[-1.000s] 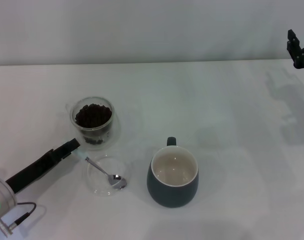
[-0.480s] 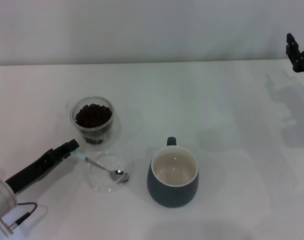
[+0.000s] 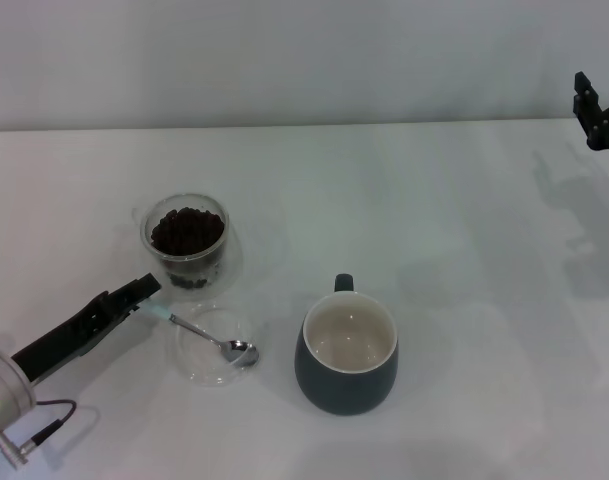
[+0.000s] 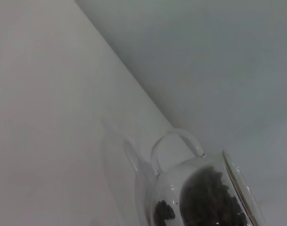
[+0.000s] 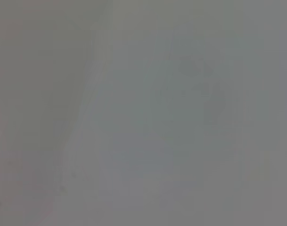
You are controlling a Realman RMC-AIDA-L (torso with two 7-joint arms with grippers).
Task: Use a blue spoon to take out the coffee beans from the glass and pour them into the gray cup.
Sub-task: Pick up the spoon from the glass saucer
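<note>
The glass [image 3: 187, 243] stands left of centre, filled with dark coffee beans [image 3: 187, 230]; the left wrist view shows the glass [image 4: 157, 207] and the beans [image 4: 209, 200] close up. The blue spoon [image 3: 199, 332] slants from my left gripper [image 3: 142, 291] down to its metal bowl, which lies in a flat clear dish [image 3: 212, 347]. That gripper is part open at the spoon's pale handle end, just in front of the glass. The gray cup [image 3: 346, 356] stands right of the dish, its cream inside bare and its handle pointing away. My right gripper [image 3: 602, 88] hangs open at the far right edge.
The white table [image 3: 464, 220] runs back to a pale wall. The dish sits between the glass and the cup, close to both. The right wrist view shows only a blank grey surface.
The left gripper has shifted a little, and the spoon's bowl has slid slightly farther across the dish. The right gripper has drifted slightly at the frame's edge.
</note>
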